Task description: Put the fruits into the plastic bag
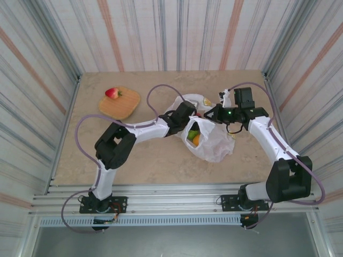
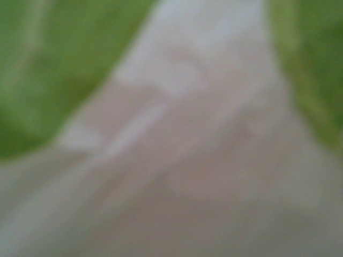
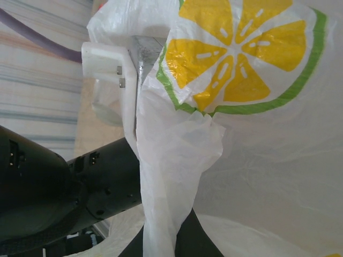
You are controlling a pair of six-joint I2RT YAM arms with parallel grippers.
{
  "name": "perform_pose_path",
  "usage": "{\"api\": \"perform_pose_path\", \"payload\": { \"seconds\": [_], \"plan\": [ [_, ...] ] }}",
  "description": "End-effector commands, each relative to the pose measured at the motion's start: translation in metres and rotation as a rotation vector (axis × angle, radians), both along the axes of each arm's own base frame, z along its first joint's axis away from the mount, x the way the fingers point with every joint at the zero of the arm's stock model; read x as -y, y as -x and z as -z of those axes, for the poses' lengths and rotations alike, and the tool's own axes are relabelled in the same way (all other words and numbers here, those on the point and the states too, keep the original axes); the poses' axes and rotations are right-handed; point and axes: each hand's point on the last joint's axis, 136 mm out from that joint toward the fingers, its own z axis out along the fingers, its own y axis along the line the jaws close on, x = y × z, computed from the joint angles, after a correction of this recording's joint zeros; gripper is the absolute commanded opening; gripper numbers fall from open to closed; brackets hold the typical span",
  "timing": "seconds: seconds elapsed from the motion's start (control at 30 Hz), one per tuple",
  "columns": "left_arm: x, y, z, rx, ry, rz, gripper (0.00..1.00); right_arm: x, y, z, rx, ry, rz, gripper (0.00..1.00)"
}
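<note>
The plastic bag (image 1: pixel 214 142) lies crumpled at mid-table, white with lemon-slice prints (image 3: pixel 236 48). Through its open mouth I see a green apple (image 1: pixel 191 133) and an orange-yellow fruit (image 1: pixel 196 140) inside. A red strawberry (image 1: pixel 112 93) rests on the round wooden board (image 1: pixel 126 104) at the back left. My right gripper (image 1: pixel 210 114) is shut on a bunched strip of the bag's rim (image 3: pixel 170 235). My left gripper (image 1: pixel 187 120) is pushed into the bag's mouth, its fingers hidden by plastic. The left wrist view is a close blur of green and pale plastic.
The left arm's black wrist (image 3: pixel 53 198) crosses just beside the right gripper. A purple cable (image 1: pixel 161 88) loops over the table behind the bag. Striped walls close in the table on three sides, and a metal rail (image 1: pixel 171 195) runs along the near edge.
</note>
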Motion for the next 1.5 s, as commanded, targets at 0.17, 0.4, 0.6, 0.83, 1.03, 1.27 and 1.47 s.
{"api": "perform_pose_path", "payload": {
  "seconds": [0.17, 0.4, 0.6, 0.83, 1.03, 1.27, 1.47],
  "plan": [
    [0.001, -0.006, -0.020, 0.050, 0.023, -0.017, 0.72, 0.003, 0.004, -0.002, 0.006, -0.001, 0.006, 0.00],
    [-0.004, -0.001, -0.035, 0.065, 0.035, -0.007, 0.77, 0.003, 0.004, -0.001, 0.005, -0.002, 0.004, 0.00],
    [-0.006, 0.006, -0.047, 0.069, 0.049, 0.011, 0.81, 0.004, 0.005, 0.000, 0.002, 0.001, 0.005, 0.00],
    [-0.012, 0.017, -0.061, 0.070, 0.070, 0.034, 0.82, 0.003, 0.004, 0.000, 0.004, 0.002, 0.003, 0.00],
    [-0.020, 0.031, -0.075, 0.081, 0.079, 0.079, 0.82, 0.004, 0.004, 0.000, 0.004, 0.005, 0.006, 0.00],
    [-0.033, 0.051, -0.096, 0.096, 0.096, 0.140, 0.81, 0.004, 0.003, -0.001, 0.006, 0.007, 0.004, 0.00],
    [-0.041, 0.067, -0.118, 0.096, 0.148, 0.190, 0.79, 0.004, 0.002, -0.001, 0.005, 0.008, 0.004, 0.00]
  ]
}}
